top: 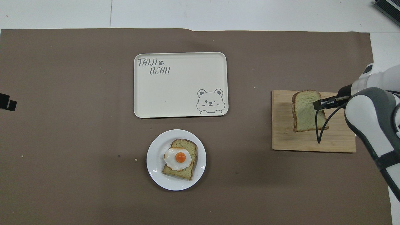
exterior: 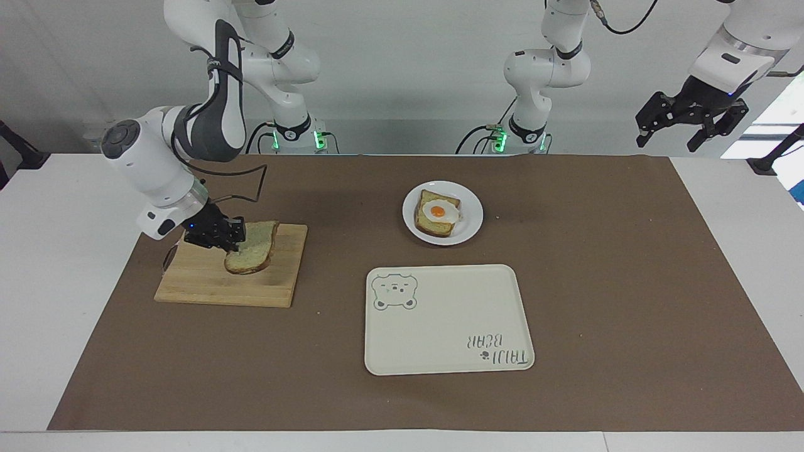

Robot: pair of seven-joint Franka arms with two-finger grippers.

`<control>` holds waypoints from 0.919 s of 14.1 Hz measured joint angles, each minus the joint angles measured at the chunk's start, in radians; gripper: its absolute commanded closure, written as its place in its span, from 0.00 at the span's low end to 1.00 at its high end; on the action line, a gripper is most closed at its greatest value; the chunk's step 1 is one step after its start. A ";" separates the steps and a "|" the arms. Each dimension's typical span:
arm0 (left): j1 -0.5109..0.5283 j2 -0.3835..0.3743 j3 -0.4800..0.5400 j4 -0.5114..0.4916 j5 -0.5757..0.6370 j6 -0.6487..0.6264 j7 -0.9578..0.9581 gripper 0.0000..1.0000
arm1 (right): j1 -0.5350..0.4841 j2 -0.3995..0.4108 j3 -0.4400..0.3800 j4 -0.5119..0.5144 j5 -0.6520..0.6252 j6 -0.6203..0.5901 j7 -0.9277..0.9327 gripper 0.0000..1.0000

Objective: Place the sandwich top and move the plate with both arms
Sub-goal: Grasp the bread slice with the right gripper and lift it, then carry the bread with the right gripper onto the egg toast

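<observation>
- Pale bread, the top, hangs tilted in the right claw, pinched at one edge and raised over the board; its lower, rounded end looks well clear of the wood, though I cannot tell for certain.
- Done so far, as I judge it: the top is grasped and lifted. Left: carry it to the plate, set it on the egg slice, then move the plate with both arms.
- Landmark, the plate: it sits mid-worktop with the egg slice lying on it. The board and the held top are well apart from it, toward the right arm's end.
- The tray lies just beside the plate, farther from the robots, and carries nothing.
- The left claw waits high in the air off the left arm's end of the worktop, fingers spread wide and holding nothing.
- Open room: the brown mat between board and plate is bare, so a straight carry at this height should meet nothing.
- Edges to mind: the board's edge under the drooping end of the top, and the plate's rim on the way down.
- Risk, in my view: held by one edge, the soft slice may sag or swing, so it could land skewed on the egg.
- Both ends of the plate have bare mat beside them, enough for a claw to come in on each.
</observation>
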 measured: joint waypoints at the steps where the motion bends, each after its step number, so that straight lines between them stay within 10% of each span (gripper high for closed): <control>1: 0.000 0.000 0.000 0.000 0.000 0.000 0.000 0.00 | 0.004 -0.002 0.008 0.018 0.000 -0.021 0.023 1.00; 13: -0.001 0.000 -0.007 0.000 -0.001 0.000 0.000 0.00 | 0.371 0.012 0.030 0.042 0.000 0.001 0.511 1.00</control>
